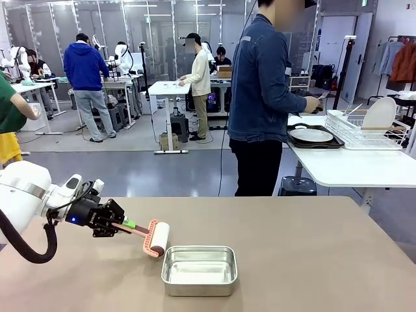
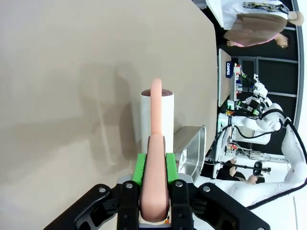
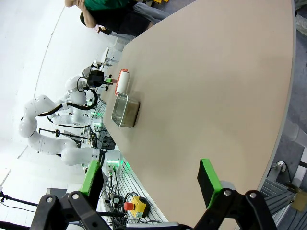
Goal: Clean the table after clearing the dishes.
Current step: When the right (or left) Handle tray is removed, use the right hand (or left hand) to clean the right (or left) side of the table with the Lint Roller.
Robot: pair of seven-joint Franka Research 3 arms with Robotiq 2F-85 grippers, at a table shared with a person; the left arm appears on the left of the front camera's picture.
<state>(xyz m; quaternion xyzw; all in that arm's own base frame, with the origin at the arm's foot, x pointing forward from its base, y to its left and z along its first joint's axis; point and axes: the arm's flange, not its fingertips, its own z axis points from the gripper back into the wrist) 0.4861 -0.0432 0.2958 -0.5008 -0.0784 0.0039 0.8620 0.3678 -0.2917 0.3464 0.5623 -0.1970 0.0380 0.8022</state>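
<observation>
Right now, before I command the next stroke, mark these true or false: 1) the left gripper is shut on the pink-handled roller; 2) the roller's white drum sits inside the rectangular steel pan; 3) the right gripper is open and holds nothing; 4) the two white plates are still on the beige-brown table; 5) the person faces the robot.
1) True: the left gripper is shut on the handle of the pink-handled roller.
2) False: the drum is beside the rectangular steel pan, at its left, outside it.
3) True: the right gripper is open and holds nothing.
4) False: the beige-brown table carries the pan and the roller, no plates.
5) False: the person is turned toward the white side table.
</observation>
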